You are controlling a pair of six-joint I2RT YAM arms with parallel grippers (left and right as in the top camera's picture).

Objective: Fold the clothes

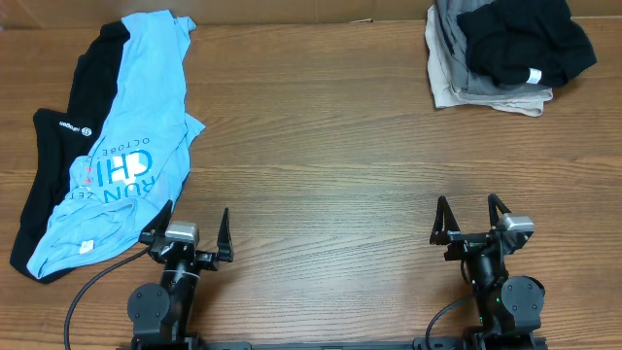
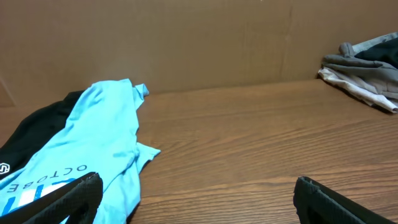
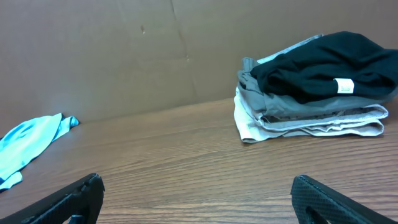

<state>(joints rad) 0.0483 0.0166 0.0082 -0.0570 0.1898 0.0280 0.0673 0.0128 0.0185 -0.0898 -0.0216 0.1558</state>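
Note:
A light blue T-shirt point(image 1: 126, 146) with printed lettering lies spread out at the left of the table, on top of a black garment point(image 1: 58, 146). Both show in the left wrist view, the blue shirt point(image 2: 99, 143) over the black one point(image 2: 31, 130). A folded stack point(image 1: 501, 53) of beige, grey and black clothes sits at the back right, also in the right wrist view point(image 3: 317, 93). My left gripper point(image 1: 191, 231) is open and empty at the front, its left finger by the blue shirt's hem. My right gripper point(image 1: 471, 219) is open and empty at the front right.
The wooden table point(image 1: 321, 146) stretches between the two piles. A brown cardboard wall point(image 2: 186, 43) stands along the back edge.

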